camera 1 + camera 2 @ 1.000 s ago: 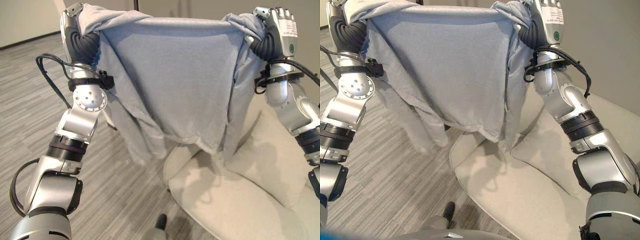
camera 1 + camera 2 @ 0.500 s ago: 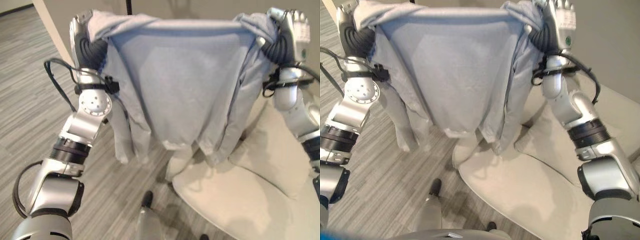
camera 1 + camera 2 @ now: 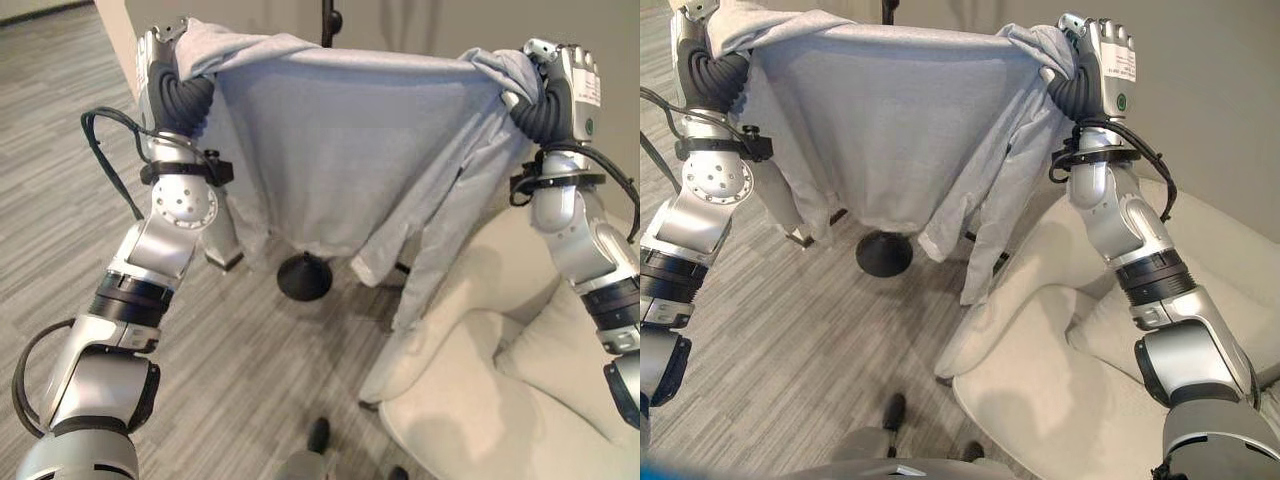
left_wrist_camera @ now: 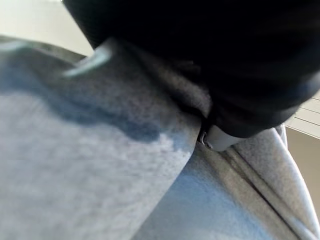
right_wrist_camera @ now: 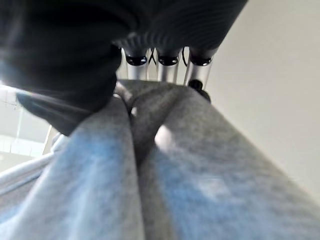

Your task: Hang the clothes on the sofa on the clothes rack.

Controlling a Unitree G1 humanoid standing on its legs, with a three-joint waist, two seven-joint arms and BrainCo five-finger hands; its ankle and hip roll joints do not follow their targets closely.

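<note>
A light grey long-sleeved top (image 3: 350,140) hangs spread wide in the air between my two raised hands. My left hand (image 3: 160,60) is curled on one shoulder of it, and cloth (image 4: 100,150) bunches under the dark cover in the left wrist view. My right hand (image 3: 565,75) grips the other shoulder, its fingers (image 5: 160,65) curled over the fabric. The sleeves dangle below. Behind the top stands the black clothes rack, with its round base (image 3: 304,276) on the floor and its pole (image 3: 327,20) rising above the top's upper edge. The cream sofa (image 3: 500,400) lies lower right.
A cream cushion (image 3: 570,350) rests on the sofa seat. Grey striped carpet (image 3: 230,370) spreads to the left and in front. A wall corner (image 3: 115,30) stands just behind my left arm.
The view has swung left, away from the sofa. The top, which hung over the seat before, now hangs above the floor in front of the rack's base, and its sleeves have swung.
</note>
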